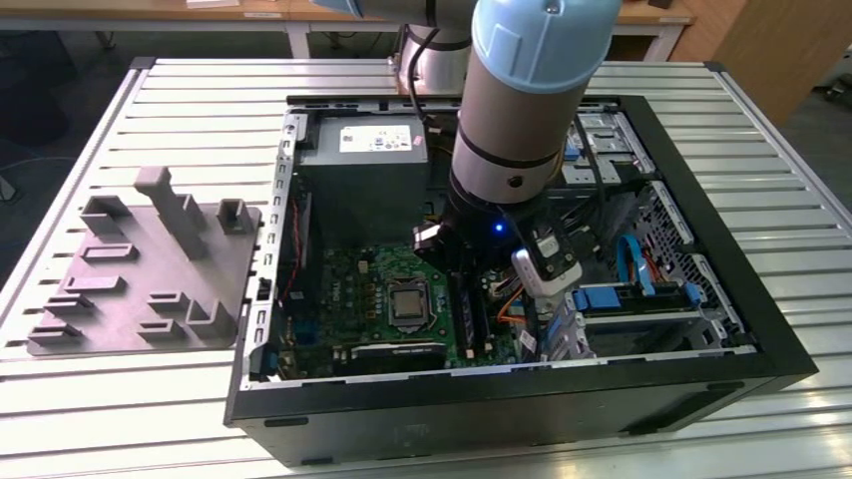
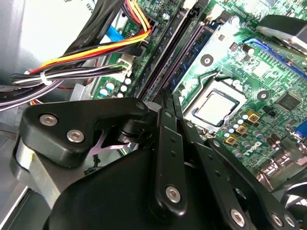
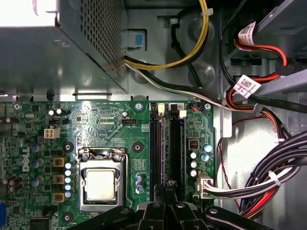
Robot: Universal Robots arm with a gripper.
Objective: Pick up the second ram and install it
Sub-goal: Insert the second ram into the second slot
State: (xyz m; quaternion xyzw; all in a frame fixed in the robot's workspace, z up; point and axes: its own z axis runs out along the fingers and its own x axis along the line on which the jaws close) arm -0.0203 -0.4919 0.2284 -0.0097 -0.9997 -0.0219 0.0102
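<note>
An open black desktop computer case (image 1: pixel 745 369) lies on its side on a ribbed metal desk (image 1: pixel 160 90), its green motherboard (image 1: pixel 353 289) facing up. A light blue and silver robot arm (image 1: pixel 526 90) reaches down into the case, and its black tool (image 1: pixel 460 261) sits low over the long black memory slots (image 3: pixel 163 148) just beside the square silver processor socket (image 3: pixel 100 184).

In both wrist views the tool's black fingers (image 2: pixel 169 143) look pressed close together, with a thin dark strip between them that is probably the second memory stick (image 2: pixel 168 103), edge-on and lined up with the slots; the grip itself is too hidden to be sure. Bundled black, yellow and orange cables (image 2: pixel 86 57) lie near the slots on the far side from the socket.

To do this step well, the stick should stay upright and parallel to its slot, be centred between the slot's end latches, and be pressed down evenly at both ends. The cables should be kept clear of the tool
</note>
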